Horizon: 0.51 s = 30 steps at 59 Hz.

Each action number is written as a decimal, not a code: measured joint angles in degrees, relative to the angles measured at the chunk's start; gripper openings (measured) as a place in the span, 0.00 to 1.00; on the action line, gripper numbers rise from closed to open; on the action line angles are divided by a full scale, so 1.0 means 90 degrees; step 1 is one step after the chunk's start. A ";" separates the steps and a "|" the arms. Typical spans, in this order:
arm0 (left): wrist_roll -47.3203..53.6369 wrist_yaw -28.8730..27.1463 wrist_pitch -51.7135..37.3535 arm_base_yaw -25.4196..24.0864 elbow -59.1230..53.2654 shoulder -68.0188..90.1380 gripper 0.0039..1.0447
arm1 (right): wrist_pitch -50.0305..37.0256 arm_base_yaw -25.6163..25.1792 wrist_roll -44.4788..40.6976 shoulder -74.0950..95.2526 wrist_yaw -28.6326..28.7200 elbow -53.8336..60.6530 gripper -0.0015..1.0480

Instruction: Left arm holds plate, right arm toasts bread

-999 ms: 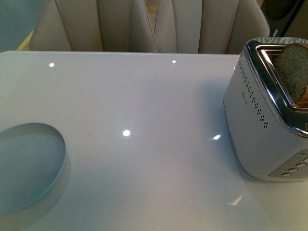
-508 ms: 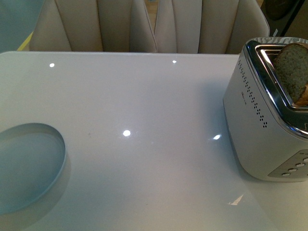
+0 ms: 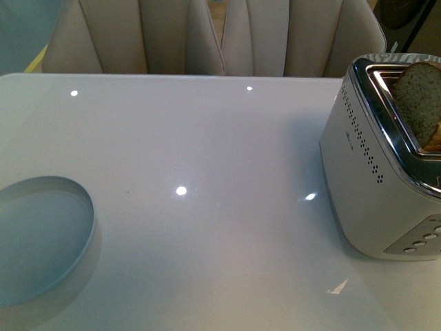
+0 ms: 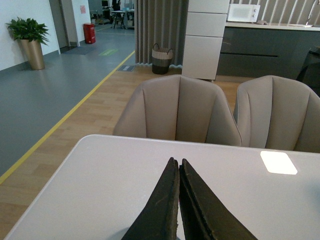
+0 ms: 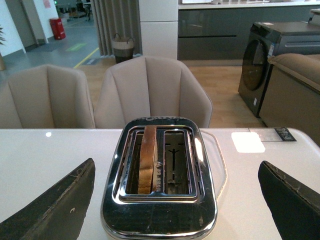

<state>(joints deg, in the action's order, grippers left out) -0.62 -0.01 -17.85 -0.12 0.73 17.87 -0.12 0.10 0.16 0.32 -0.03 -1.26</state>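
At the far left of the front view the plate (image 3: 38, 241) lies flat on the white worktop (image 3: 207, 227), its pale rim cut off by the picture's edge, with nothing on it and no arm beside it. The middle of the worktop shows only spots of reflected light. Beyond its far edge stand two beige chairs (image 3: 220, 34).

At the right stands a silver toaster (image 3: 375, 179) with a row of buttons on its near end. The bread (image 3: 419, 100) stands upright in one slot, its rounded top well above the chrome rim — the right wrist view shows it (image 5: 147, 159) in the slot nearer the robot's left, the other slot being vacant.

The left pincer (image 4: 178, 172) hangs over the worktop with its two black jaws pressed together to a point, holding nothing; only the plate's far rim is seen at the bottom of that view, so how near it is I cannot tell. The right pincer (image 5: 175, 200) sits above the toaster's near end, its jaws spread wide apart — one on either side of the toaster, touching neither it nor the bread.
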 joint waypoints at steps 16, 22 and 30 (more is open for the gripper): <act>0.0000 0.0000 0.0697 0.0002 0.0000 -0.0702 0.03 | 0.0000 -0.0002 0.0000 0.0000 0.0000 0.0000 0.92; 0.0000 0.0000 0.0843 0.0000 0.0000 -0.0845 0.03 | 0.0000 0.0000 0.0000 0.0000 0.0000 0.0000 0.92; 0.0000 0.0000 0.1957 0.0002 0.0002 -0.1916 0.03 | 0.0000 0.0000 0.0000 0.0000 0.0002 0.0000 0.92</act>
<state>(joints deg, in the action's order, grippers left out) -0.62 -0.01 -0.23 -0.10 0.75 0.62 -0.12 0.10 0.16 0.32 -0.01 -1.26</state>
